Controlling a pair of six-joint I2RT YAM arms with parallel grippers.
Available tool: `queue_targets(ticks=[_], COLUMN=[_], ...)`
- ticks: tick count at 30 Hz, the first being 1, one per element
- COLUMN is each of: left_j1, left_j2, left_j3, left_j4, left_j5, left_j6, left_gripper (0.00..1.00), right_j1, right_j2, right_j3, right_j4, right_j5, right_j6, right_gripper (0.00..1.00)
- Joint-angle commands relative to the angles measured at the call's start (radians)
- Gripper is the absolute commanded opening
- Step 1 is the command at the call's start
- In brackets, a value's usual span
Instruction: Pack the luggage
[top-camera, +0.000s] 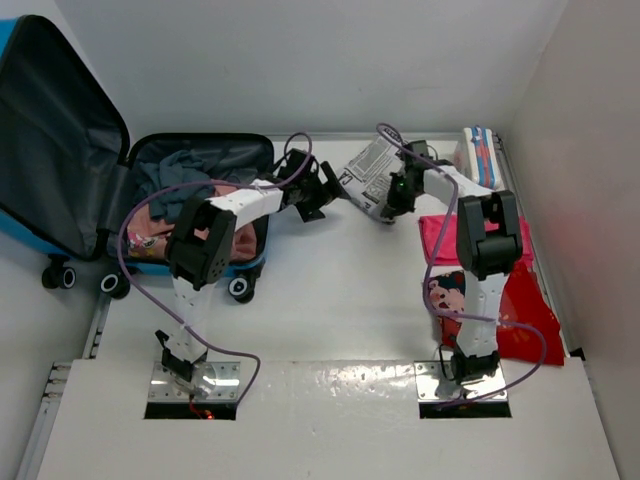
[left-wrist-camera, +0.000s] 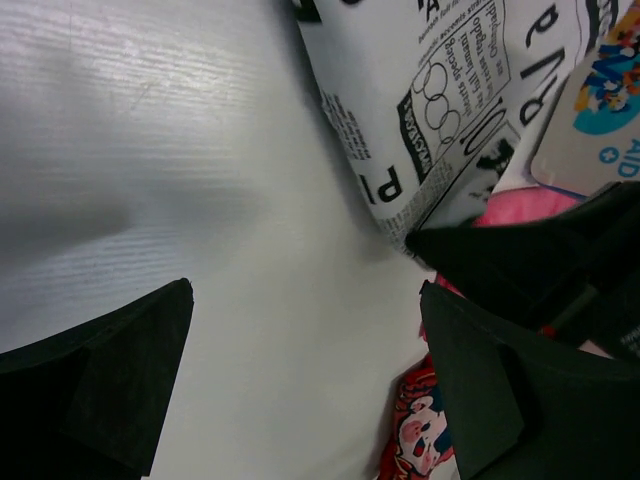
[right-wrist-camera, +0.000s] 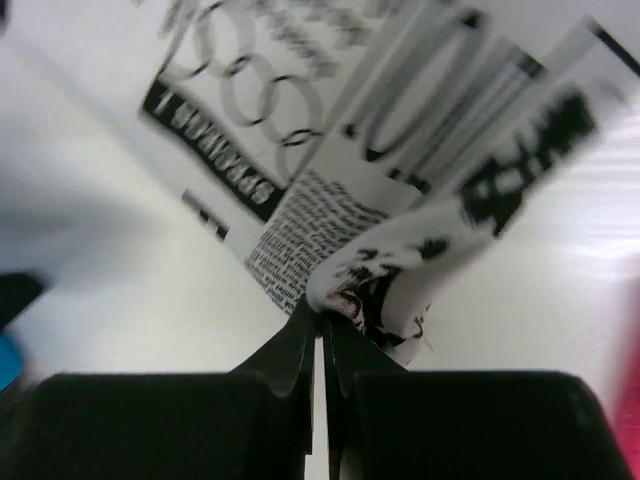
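The luggage (top-camera: 60, 130), a bright-blue suitcase with dark lining, lies open at the far left, with clothes (top-camera: 190, 175) heaped in its lower half. A white pouch with black newspaper print (top-camera: 368, 170) (left-wrist-camera: 430, 100) (right-wrist-camera: 330, 150) lies at the back middle of the table. My right gripper (top-camera: 392, 200) (right-wrist-camera: 322, 315) is shut on its crumpled near edge. My left gripper (top-camera: 325, 190) (left-wrist-camera: 305, 295) hangs open over bare table just left of the pouch, nothing between its fingers. In the left wrist view the right gripper (left-wrist-camera: 520, 250) shows as a black shape touching the pouch's corner.
A white-and-blue striped box (top-camera: 480, 155) (left-wrist-camera: 610, 90) stands at the back right. A pink cloth (top-camera: 440, 235) and a red cartoon-print garment (top-camera: 520, 310) (left-wrist-camera: 420, 430) lie under and beside the right arm. A raised wall borders the table on the right.
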Motion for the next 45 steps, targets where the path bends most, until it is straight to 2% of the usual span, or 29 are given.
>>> queue_targets(ticks=[1,7,11,20,24,25,27,28,29,32,33,36,38,39,41,43,45], left_j1=[-0.017,0.012,0.012,-0.007,-0.016,-0.016,-0.016,-0.016,-0.016,-0.005,0.004,0.013,0.013,0.022,0.054,0.097,0.171], left_j2=[-0.017,0.052,0.083,0.118,0.118,0.118,0.129,0.138,0.138,0.138,0.138,0.094,0.066,0.032,-0.009,-0.089,-0.138], left_j3=[-0.002,0.033,0.024,-0.064,-0.074,-0.074,-0.053,-0.036,-0.018,0.070,0.091,0.186,0.258,0.295,0.286,0.227,0.119], left_j4=[-0.023,-0.023,-0.032,0.141,0.185,0.213,0.251,0.251,0.251,0.251,0.239,0.199,0.158,0.102,0.035,-0.001,-0.061], left_j5=[-0.045,-0.065,-0.056,0.152,0.200,0.214,0.214,0.203,0.203,0.191,0.191,0.224,0.269,0.260,0.251,0.266,0.348], left_j6=[-0.044,-0.044,-0.062,-0.266,-0.266,-0.266,-0.266,-0.245,-0.199,-0.115,-0.038,0.124,0.313,0.417,0.467,0.467,0.491], left_gripper=[1.00,1.00,1.00,1.00,1.00,0.96,0.75,0.69,0.54,0.35,0.25,0.14,0.09,0.04,0.00,0.00,0.00], right_j1=[0.065,0.124,0.134,0.134,0.132,0.135,0.137,0.141,0.137,0.140,0.138,0.126,0.114,0.099,0.077,0.033,-0.010], right_j2=[-0.104,-0.247,-0.249,-0.241,-0.246,-0.249,-0.261,-0.266,-0.290,-0.319,-0.345,-0.413,-0.462,-0.480,-0.502,-0.527,-0.533], right_j3=[-0.004,-0.141,-0.158,-0.146,-0.155,-0.155,-0.158,-0.164,-0.169,-0.196,-0.204,-0.247,-0.256,-0.261,-0.265,-0.267,-0.253], right_j4=[-0.025,0.023,0.044,0.056,0.072,0.073,0.087,0.090,0.089,0.061,0.050,0.032,0.008,-0.009,-0.017,-0.032,-0.060], right_j5=[-0.165,-0.253,-0.302,-0.311,-0.333,-0.339,-0.383,-0.393,-0.418,-0.437,-0.449,-0.453,-0.460,-0.453,-0.442,-0.429,-0.410], right_j6=[0.140,0.266,0.317,0.343,0.343,0.334,0.313,0.308,0.294,0.242,0.198,0.139,0.084,0.067,0.041,-0.003,-0.033], right_gripper=[0.00,0.00,0.00,0.00,0.00,0.00,0.00,0.00,0.00,0.00,0.00,0.00,0.13,0.27,0.40,0.44,0.44])
